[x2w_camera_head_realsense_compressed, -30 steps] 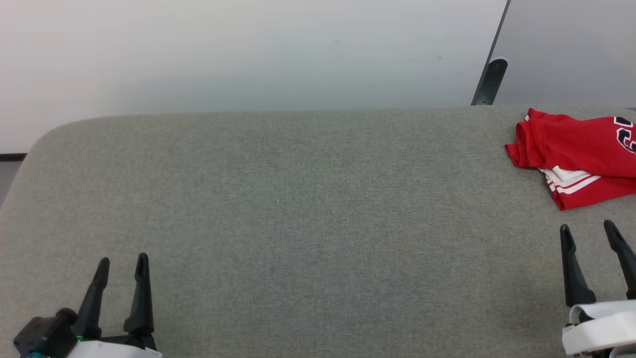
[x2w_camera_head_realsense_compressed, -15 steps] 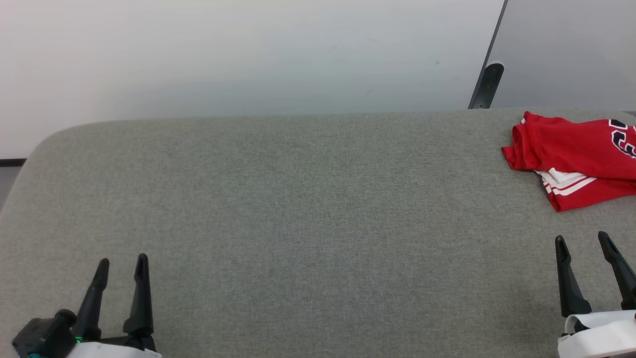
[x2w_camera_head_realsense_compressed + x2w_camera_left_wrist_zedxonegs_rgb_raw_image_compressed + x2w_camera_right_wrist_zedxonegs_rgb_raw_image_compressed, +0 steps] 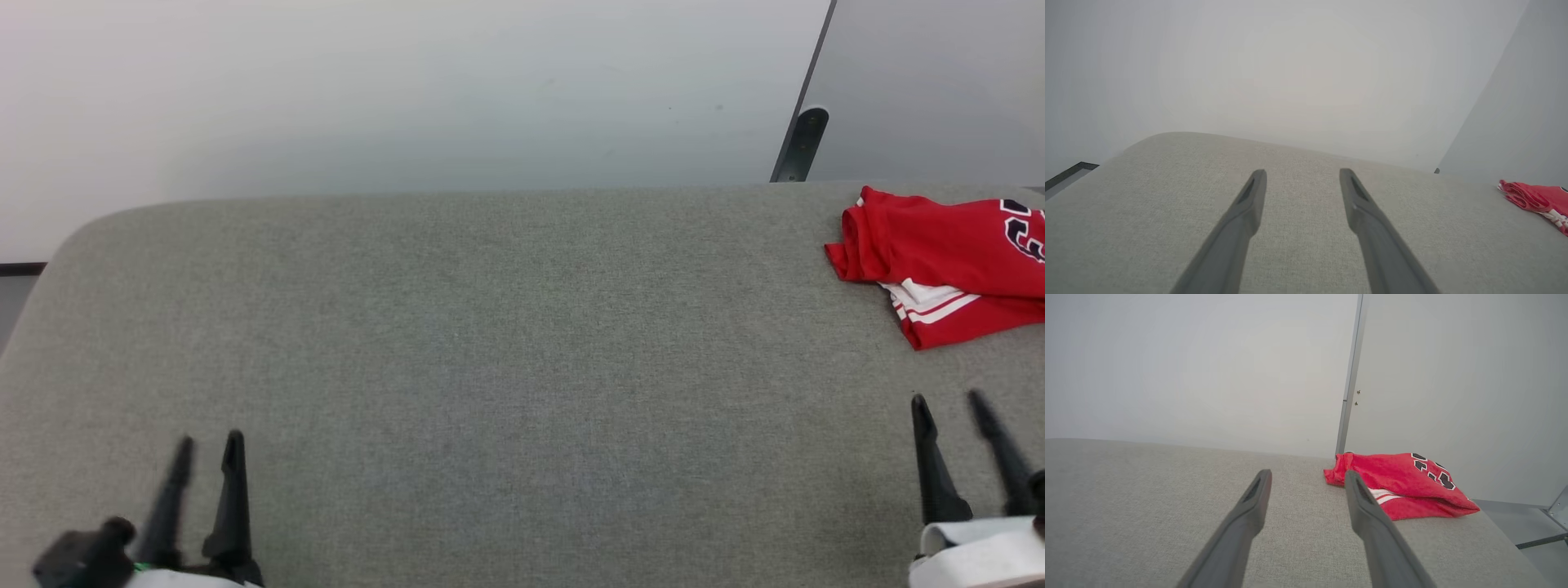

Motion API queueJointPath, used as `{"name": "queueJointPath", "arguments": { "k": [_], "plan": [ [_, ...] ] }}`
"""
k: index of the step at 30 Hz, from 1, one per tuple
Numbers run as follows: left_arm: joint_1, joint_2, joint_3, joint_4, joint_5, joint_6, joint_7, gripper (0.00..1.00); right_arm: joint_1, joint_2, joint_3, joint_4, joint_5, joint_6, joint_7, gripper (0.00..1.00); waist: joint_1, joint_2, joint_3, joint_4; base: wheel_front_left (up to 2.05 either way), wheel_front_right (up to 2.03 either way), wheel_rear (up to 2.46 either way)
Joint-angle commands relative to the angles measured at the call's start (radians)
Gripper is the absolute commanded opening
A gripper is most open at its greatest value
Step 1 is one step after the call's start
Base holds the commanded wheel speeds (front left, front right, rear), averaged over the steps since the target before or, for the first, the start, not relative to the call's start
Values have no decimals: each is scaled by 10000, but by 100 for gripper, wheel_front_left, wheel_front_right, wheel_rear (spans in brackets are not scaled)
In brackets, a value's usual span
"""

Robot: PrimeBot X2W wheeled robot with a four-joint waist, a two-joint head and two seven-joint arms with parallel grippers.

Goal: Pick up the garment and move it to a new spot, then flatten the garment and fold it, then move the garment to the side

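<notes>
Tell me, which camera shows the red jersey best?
The right wrist view: nearly the whole red jersey shows, numerals included. The head view crops it at the right edge; the left wrist view catches a small red sliver.

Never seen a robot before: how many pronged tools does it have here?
2. The left tool is at the head view's lower left; the right tool at its lower right, near the red garment.

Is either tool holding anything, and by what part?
Nothing is held. The left tool and right tool are open and empty; the garment lies apart from both.
</notes>
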Motion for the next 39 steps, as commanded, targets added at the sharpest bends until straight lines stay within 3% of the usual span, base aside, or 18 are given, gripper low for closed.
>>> {"name": "queueJointPath", "arguments": {
  "k": [1, 39],
  "plan": [
    [4, -25, -10, 33, -14, 0, 7, 0, 5, 21, 1, 31, 14, 0, 8, 0, 0, 0, -1, 0, 0, 0, 0],
    [-657, -875, 94, 730, -4968, -9, 1606, 0, -431, 819, -243, 709, 6098, -3, 1610, 0, 0, 0, -99, -16, 0, 0, 0]
  ]
}}
